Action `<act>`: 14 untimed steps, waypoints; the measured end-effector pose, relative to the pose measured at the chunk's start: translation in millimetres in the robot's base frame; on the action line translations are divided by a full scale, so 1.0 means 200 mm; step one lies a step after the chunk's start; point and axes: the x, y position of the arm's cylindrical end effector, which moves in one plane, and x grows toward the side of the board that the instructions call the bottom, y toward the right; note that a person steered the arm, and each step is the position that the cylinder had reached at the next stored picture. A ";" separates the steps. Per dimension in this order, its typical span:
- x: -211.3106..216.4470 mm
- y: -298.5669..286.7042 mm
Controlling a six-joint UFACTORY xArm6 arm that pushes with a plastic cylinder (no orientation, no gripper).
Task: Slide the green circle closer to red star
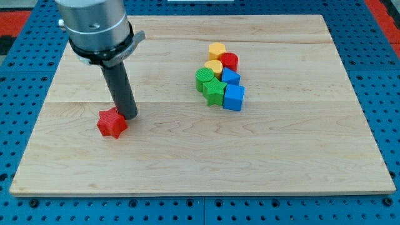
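- Down at the board's left half, my tip (129,116) rests on the wood; it is a plain dark rod with no jaws, holding nothing.
- The rod rises toward 11 o'clock into a grey cylindrical arm body (94,25) that fills the view's top left.
- Just at 8 o'clock from the tip sits the red star (112,123), touching or all but touching the rod's lower end; the exact contact cannot be made out.
- Well apart, toward 2 o'clock from the tip, a tight cluster of 7 blocks sits right of the board's middle.
- The green circle (204,78) forms that cluster's left edge, far from the red star.
- At 5 o'clock from the green circle, pressed against it, lies a green star (214,91).
- A blue cube (234,97) sits at 3 o'clock from the green star, with a second blue block (230,77) above it.
- A yellow heart (214,67) sits at 1 o'clock from the green circle, a red cylinder (229,61) beside it, and a yellow hexagon (217,50) at the cluster's top.
- The wooden board (300,144) lies on a blue perforated base (387,75).
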 end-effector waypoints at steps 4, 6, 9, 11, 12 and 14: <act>-0.05 -0.16; -0.30 0.13; -0.62 0.67; -0.54 0.95; -0.47 0.93; -0.45 0.49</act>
